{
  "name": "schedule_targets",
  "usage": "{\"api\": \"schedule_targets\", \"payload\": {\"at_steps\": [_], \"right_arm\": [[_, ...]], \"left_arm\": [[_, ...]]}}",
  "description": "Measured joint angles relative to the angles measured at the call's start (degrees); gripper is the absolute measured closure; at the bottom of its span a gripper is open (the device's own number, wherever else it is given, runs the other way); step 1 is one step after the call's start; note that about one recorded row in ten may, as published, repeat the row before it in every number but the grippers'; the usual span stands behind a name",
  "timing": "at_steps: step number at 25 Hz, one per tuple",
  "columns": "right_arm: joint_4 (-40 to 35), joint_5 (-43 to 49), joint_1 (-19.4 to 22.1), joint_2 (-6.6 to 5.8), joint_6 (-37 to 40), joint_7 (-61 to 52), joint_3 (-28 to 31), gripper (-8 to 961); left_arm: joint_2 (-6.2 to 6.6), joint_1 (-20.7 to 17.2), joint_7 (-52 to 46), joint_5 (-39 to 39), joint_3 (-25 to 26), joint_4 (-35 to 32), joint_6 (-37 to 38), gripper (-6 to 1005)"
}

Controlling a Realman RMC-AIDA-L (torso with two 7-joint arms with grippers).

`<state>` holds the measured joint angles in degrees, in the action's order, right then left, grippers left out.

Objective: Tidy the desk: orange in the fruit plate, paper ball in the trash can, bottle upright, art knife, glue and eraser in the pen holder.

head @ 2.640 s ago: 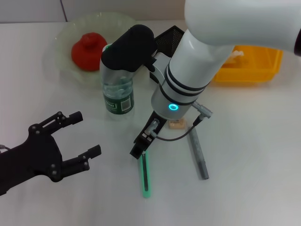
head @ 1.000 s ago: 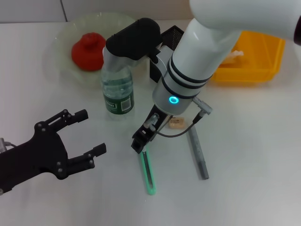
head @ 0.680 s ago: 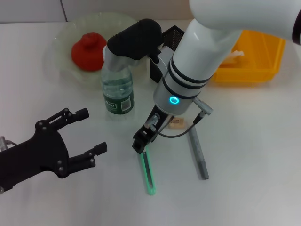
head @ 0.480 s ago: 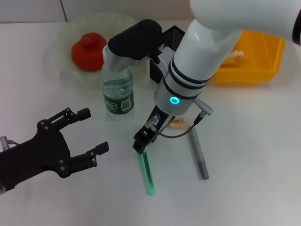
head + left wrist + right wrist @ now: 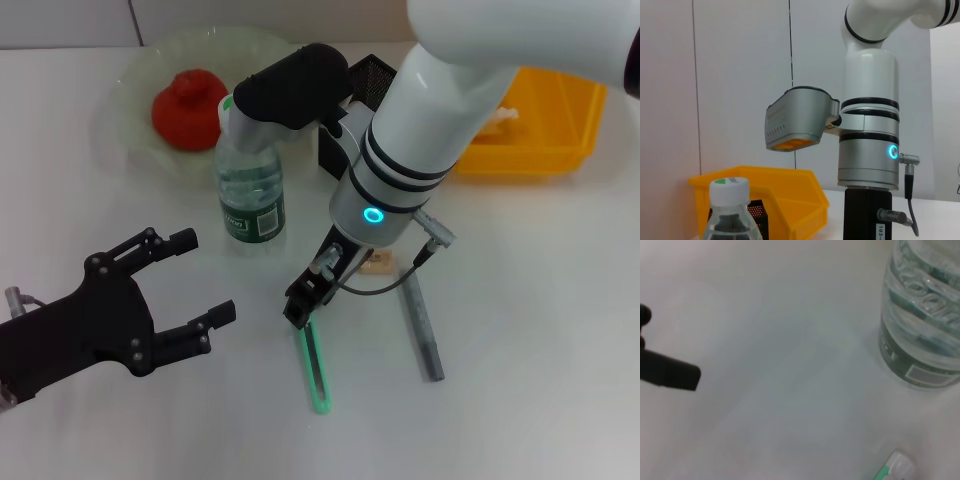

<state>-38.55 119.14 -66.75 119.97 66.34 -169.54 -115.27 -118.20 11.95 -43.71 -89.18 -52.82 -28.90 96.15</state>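
Everything is placed here relative to the bottle [image 5: 250,190]. The white desk [image 5: 540,330] carries all of it. The scalloped, translucent green plate [image 5: 135,90] lies behind the bottle and already holds the knobbed red-orange orange [image 5: 188,108]. The tall-sided yellow bin [image 5: 545,130] sits well to the bottle's right, something white showing at its rim. The right gripper [image 5: 305,300] hangs low, right of and nearer than the bottle, over a green stick; whether its fingers are apart cannot be told. The left gripper [image 5: 190,280] hovers nearer and left, fingers spread, holding nothing. The clear ribbed bottle stands upright, cap on. The black mesh holder [image 5: 362,80] is just behind and to the right. The small tan eraser [image 5: 376,262] lies right of the bottle, not yet stowed.
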Motion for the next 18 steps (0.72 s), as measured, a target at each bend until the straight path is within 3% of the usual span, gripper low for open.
{"api": "schedule_targets", "payload": {"at_steps": [7,15,18], "right_arm": [[1.0,-0.1,-0.5,0.0,0.0,0.0,0.0,528],[1.1,-0.2,-0.1,0.0,0.5,0.0,1.2,712],[1.0,-0.4,0.4,0.0,1.0,0.0,3.3,707]], "left_arm": [[-0.09,0.1,0.0,0.0,0.0,0.0,0.0,157],[-0.05,-0.1,0.0,0.0,0.3,0.0,0.0,157],[0.02,-0.4,0.0,0.0,0.4,0.0,0.0,157]]}}
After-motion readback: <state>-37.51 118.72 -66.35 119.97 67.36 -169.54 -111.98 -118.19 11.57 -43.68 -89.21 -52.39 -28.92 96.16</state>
